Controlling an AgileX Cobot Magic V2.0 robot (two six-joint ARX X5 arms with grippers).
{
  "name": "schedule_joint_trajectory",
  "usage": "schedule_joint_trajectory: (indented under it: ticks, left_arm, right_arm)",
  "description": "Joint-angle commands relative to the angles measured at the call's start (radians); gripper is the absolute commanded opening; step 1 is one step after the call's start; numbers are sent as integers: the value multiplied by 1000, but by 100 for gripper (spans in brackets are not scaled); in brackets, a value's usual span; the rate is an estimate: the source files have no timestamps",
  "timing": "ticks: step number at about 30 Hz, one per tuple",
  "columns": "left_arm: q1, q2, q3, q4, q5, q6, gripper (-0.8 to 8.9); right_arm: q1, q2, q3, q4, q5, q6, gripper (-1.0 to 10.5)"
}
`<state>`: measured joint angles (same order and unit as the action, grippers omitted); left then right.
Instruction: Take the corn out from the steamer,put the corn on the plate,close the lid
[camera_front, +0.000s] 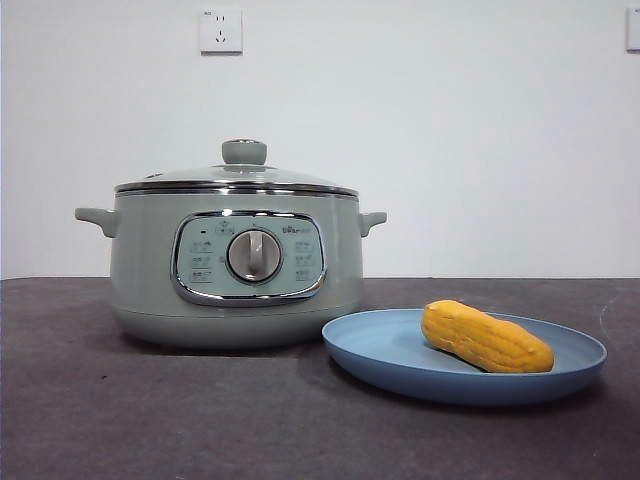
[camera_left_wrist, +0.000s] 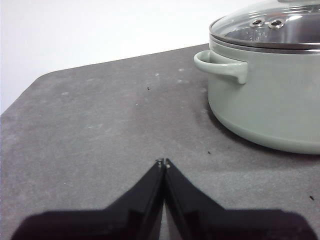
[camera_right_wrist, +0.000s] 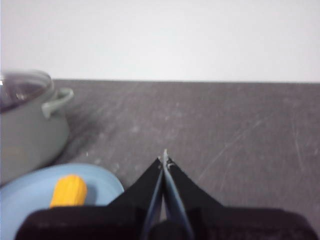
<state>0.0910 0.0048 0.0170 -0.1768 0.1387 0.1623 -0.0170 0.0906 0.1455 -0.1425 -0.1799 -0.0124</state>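
While the low-domed glass lid (camera_front: 236, 176) with its chrome rim and round sage-green knob sits closed on the large round pale sage-green steamer (camera_front: 236, 268), the yellow-orange corn cob (camera_front: 486, 336) lies on the wide shallow light-blue plate (camera_front: 385, 352) just beside the steamer, on the dark grey table (camera_front: 120, 410). Near one side handle of the steamer, the left gripper (camera_left_wrist: 163, 162) hangs over bare table, jaws pressed together and empty. On the steamer's plate side, the right gripper (camera_right_wrist: 164, 158) is likewise closed on nothing.

Dark grey table (camera_front: 150, 420) — scuffed, white wall (camera_front: 450, 120), wall socket (camera_front: 221, 31)
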Motion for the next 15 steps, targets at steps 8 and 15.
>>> schedule_joint_trajectory:
  ticks: [8, 15]
  left_arm:
    - [3, -3, -14, 4, -4, -10, -4]
    - [3, -3, -14, 4, -4, -10, -4]
  right_arm:
    - [-1, -85, -108, 5, 4, 16, 1]
    - [-1, -90, -140, -28, 3, 37, 1]
